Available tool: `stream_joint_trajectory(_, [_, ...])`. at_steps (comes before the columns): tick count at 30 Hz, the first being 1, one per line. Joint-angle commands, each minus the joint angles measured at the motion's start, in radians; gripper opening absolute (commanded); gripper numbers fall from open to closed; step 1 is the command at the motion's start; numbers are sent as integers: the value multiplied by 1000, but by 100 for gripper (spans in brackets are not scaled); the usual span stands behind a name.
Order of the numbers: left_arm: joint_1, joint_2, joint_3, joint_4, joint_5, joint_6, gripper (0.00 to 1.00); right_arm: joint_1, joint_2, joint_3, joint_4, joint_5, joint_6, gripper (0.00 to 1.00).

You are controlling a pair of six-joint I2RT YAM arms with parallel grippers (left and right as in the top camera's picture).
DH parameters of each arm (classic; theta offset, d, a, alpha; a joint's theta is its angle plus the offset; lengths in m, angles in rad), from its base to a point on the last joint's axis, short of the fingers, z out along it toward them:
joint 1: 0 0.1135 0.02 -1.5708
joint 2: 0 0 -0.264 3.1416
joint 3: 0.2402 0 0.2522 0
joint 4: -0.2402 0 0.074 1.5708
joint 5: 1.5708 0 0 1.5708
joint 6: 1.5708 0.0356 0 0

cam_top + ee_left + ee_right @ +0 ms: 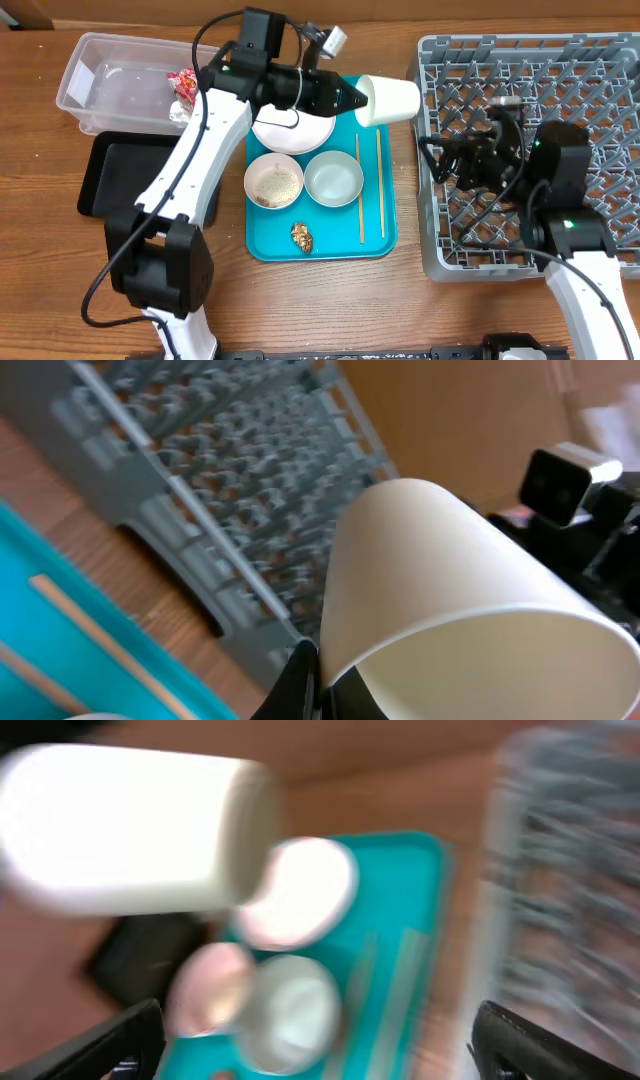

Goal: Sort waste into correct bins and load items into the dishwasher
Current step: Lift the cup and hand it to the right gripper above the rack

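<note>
My left gripper (358,98) is shut on the rim of the small white cup (387,100) and holds it on its side in the air between the teal tray and the grey dish rack (560,60). In the left wrist view the jaws (322,680) pinch the cup (450,580) wall, with the rack (220,470) beyond. My right gripper (432,160) is open and empty over the rack's left edge. Its wrist view is blurred and shows the cup (130,830) and its wide-apart fingers (320,1055). The red-and-white wrapper (183,85) lies in the clear tub (100,75).
The teal tray (330,248) holds a white plate (292,132), a bowl of rice (273,181), a pale-blue bowl (333,178), two chopsticks (379,185) and a brown lump (301,236). The black tray (110,180) lies left of it.
</note>
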Motion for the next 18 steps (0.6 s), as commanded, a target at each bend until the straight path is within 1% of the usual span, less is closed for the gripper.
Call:
stream_joint_trajectory(1, [23, 37, 13, 6, 237, -35, 4, -20, 29, 27, 86, -391, -33, 100])
stream_joint_trajectory(6, [24, 44, 13, 7, 391, 17, 4, -38, 77, 27, 145, -410, -33, 100])
stream_joint_trajectory(10, [11, 44, 13, 3, 425, 17, 4, -38, 105, 27, 198, -438, -33, 100])
stream_joint_trajectory(18, [-23, 44, 13, 3, 437, 16, 4, -38, 138, 27, 370, -636, -32, 100])
